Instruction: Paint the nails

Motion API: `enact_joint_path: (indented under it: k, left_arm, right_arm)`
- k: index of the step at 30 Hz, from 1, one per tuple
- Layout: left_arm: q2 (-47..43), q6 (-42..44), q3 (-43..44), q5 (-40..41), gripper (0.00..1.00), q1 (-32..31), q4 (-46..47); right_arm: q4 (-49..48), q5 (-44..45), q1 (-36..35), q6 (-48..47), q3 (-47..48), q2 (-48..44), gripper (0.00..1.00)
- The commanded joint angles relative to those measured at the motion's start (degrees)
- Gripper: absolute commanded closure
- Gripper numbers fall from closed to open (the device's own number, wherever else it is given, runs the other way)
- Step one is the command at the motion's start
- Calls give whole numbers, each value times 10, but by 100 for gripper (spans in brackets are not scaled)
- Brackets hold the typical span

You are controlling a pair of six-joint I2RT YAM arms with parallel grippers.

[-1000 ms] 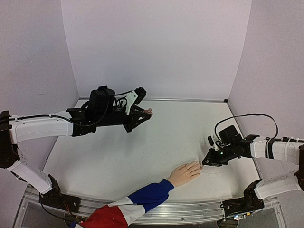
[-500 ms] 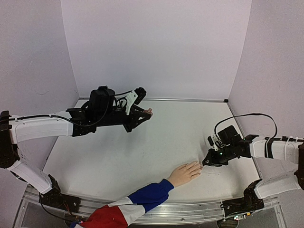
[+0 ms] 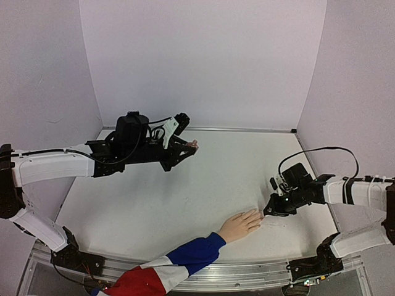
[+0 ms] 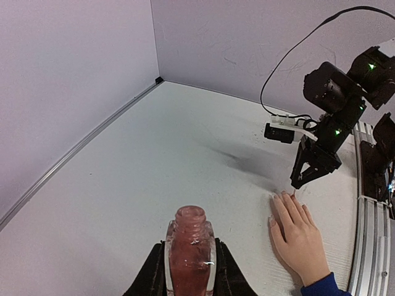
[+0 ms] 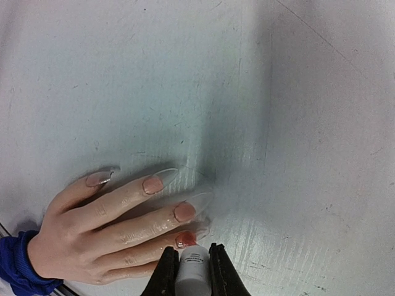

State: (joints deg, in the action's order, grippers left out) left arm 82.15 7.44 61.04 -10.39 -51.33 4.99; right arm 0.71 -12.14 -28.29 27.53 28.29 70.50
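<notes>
**At the fingertips: brush dwelling, no real motion**

My right gripper [image 5: 192, 262] is clamped tight on a white cylindrical brush cap [image 5: 193, 274], pointing down. Against a second ago, almost nothing has shifted, so I read a slow dab, not a move to the next nail. Just ahead of the cap sits the reddest of the long pink-coated nails [image 5: 185, 239] on the pale flesh-coloured hand [image 5: 92, 237], flat on the white table [image 5: 290, 92]; contact unclear. My left gripper [image 3: 188, 147], well apart, pinches the open pinkish glass bottle [image 4: 188, 265] aloft.

No legible text, tiny print on white cap [image 5: 194, 262] unreadable
</notes>
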Motion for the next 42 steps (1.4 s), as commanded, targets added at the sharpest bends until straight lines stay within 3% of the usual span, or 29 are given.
enact_joint_path:
  k: [1,42]
  left_arm:
    - [-23,2,3,-5,100,-2,27]
    - [-27,6,2,-4,100,-1,27]
  right_arm:
    - [21,12,-3,3,22,3,100]
    - [20,40,-3,6,19,4,100]
